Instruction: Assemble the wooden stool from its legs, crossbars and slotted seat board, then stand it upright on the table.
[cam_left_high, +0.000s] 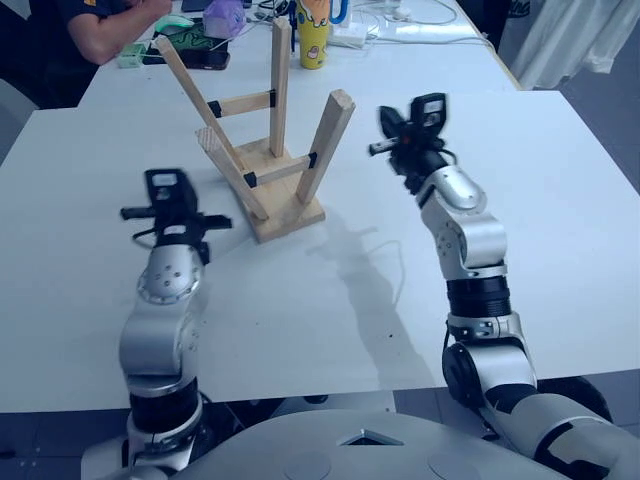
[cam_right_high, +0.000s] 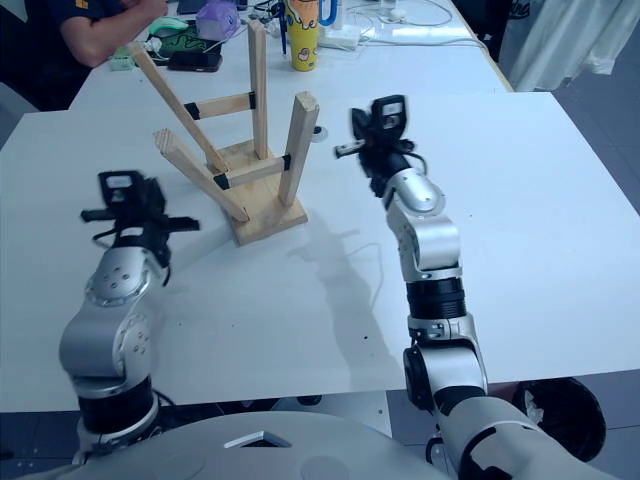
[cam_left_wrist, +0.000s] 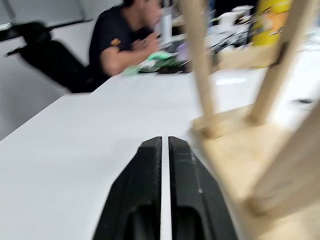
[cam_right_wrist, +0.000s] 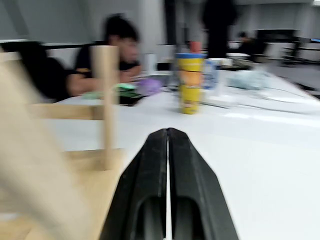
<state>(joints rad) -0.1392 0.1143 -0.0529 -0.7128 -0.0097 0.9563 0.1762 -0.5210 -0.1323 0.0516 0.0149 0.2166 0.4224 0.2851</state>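
Observation:
The wooden stool (cam_left_high: 272, 165) rests upside down mid-table, its slotted seat board (cam_left_high: 290, 216) flat on the white surface and its legs and crossbars pointing up at a slant. My left gripper (cam_left_high: 170, 195) is raised over the table to the left of the seat board, fingers (cam_left_wrist: 150, 170) shut with nothing between them. The seat board (cam_left_wrist: 235, 150) and two legs lie close beside it in the left wrist view. My right gripper (cam_left_high: 392, 125) is raised to the right of the nearest leg (cam_left_high: 327, 145), apart from it. It (cam_right_wrist: 167, 134) is shut and holds nothing.
A second table behind holds a yellow cup (cam_left_high: 313, 40), a purple object (cam_left_high: 224, 17), cables and other clutter, and a person (cam_left_high: 105, 25) sits at its far left. The white table (cam_left_high: 320, 300) has bare surface in front of the stool and on both sides.

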